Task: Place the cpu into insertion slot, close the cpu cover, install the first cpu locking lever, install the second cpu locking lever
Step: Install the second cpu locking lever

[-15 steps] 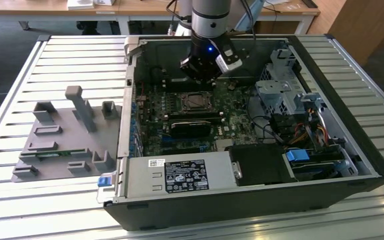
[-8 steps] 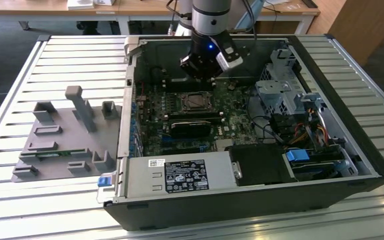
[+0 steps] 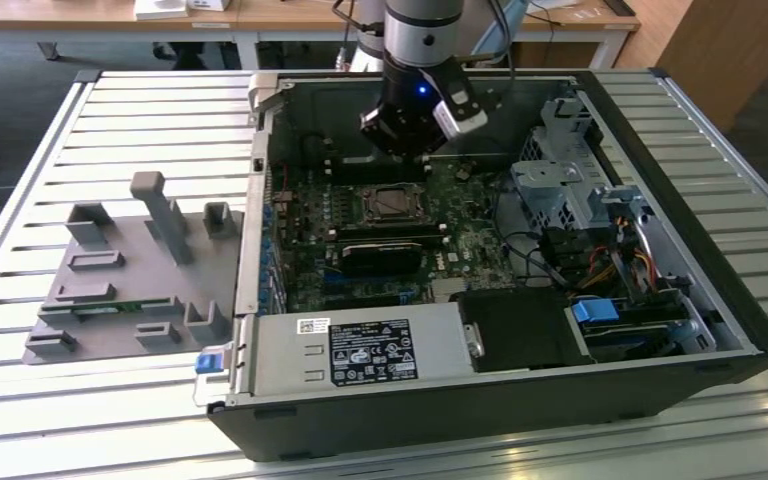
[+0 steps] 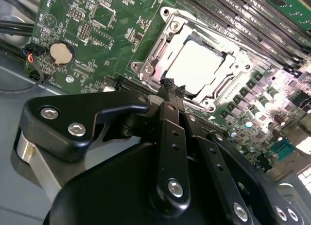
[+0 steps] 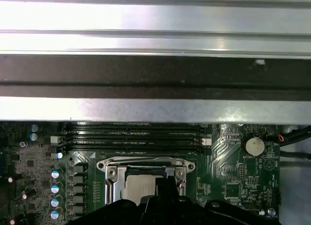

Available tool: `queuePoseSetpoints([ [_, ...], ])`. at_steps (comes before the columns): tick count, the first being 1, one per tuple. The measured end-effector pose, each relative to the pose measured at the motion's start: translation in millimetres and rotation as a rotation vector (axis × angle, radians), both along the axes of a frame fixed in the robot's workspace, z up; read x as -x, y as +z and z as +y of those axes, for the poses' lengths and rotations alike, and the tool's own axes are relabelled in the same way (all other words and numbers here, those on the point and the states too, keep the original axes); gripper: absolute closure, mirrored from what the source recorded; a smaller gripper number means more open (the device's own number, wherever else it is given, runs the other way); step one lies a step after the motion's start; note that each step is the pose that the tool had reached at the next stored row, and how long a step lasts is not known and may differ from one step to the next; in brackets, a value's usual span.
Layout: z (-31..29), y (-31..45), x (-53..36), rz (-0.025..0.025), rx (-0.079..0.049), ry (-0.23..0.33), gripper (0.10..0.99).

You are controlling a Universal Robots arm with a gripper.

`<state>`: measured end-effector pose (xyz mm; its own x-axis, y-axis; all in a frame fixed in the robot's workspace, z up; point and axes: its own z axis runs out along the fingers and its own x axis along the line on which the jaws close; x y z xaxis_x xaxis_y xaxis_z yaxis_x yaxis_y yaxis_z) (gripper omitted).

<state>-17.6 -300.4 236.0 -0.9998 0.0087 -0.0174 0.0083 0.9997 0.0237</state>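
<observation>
One gripper [image 4: 170, 86], fingers pinched together and empty, hangs beside the cpu cover [image 4: 214, 89], centre-right of frame; you should press squarely over the seated cpu [image 4: 194, 64].

Daylight is glaring off the slatted metal workbench [image 3: 37, 180], wooden desks [image 3: 291, 18] standing behind on dark floor [image 3: 11, 70]

arm: silver-grey round tube, dark cables running along it
wrist: black block [image 3: 411, 118] under the tube, with a small blue light
gripper [image 4: 170, 87]: matte black linkage bars, silver screw heads set in them
fingers [image 4: 167, 96]: thin, black
base of gripper: polished metal ring
</observation>
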Motion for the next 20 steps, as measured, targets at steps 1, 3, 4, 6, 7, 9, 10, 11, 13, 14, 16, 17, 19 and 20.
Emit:
queuePoseSetpoints([
  [1, -1.0, 0.0, 0.0, 0.0000, 0.000, 0.000, 0.980],
  [3, -3.5, 0.0, 0.0, 0.0000, 0.000, 0.000, 0.980],
  [4, -5.0, 0.0, 0.0, 0.0000, 0.000, 0.000, 0.980],
  [6, -8.1, 0.0, 0.0, 0.0013, 0.000, 0.000, 0.980],
  [7, -9.3, 0.0, -0.2, 0.0034, 0.000, 0.000, 0.980],
  [9, -9.7, -0.1, -1.5, 0.0157, -0.002, 0.000, 0.980],
  [10, -9.8, -0.1, -2.0, 0.0251, -0.003, 0.000, 0.980],
  [11, -9.9, -0.1, -2.5, 0.0355, -0.004, 0.000, 0.980],
  [13, -11.2, -0.1, -3.0, 0.0450, -0.005, 0.000, 0.980],
  [14, -12.3, -0.3, -3.0, 0.0454, -0.006, 0.000, 0.980],
  [16, -15.7, -0.5, -3.0, 0.0454, -0.008, 0.000, 0.980],
  [17, -17.5, -0.6, -3.0, 0.0455, -0.009, 0.000, 0.980],
  [19, -20.9, -0.7, -3.0, 0.0454, -0.009, 0.000, 0.980],
  [20, -22.7, -0.8, -3.0, 0.0454, -0.009, 0.000, 0.980],
])
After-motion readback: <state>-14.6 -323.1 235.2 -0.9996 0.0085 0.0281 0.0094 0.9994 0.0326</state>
